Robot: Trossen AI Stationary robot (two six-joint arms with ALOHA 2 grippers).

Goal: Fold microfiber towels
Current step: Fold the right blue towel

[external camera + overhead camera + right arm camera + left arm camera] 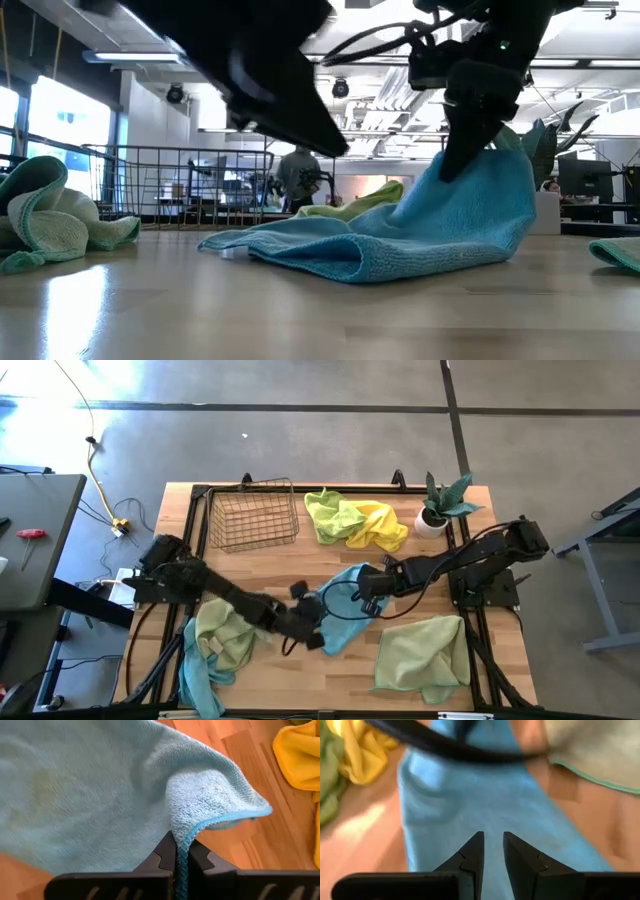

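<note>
Clearly, the soft light-blue microfiber towel [345,612] is the cloth being worked; it lies in the lower middle of the high view, part spread on the wooden table [300,570] and part lifted. One hemmed corner is raised and drapes in a limp peak, as seen in the low view, so the cloth is judged light, floppy and unable to hold a shape by itself; its napped surface is likely to drag a little on the wood rather than slide freely. The stitched edge is the firmest part, and a corner or hem is judged the best place to be taken.

That corner is pinched in the right gripper [176,857], whose jaws are pressed together on the teal hem. The left gripper [493,851] hangs just over the flat blue part with a narrow gap between its fingers and nothing held; whether its tips touch the cloth cannot be made out from the blurred low view.

Around it, a pale sage-green towel [425,653] is spread flat at lower right, a crumpled sage and blue heap [215,645] sits at lower left, and a lime-green and bright yellow pile [355,520] is bunched at upper centre. A wire basket [255,515] stands at upper left, a small potted plant [440,505] at upper right.
</note>
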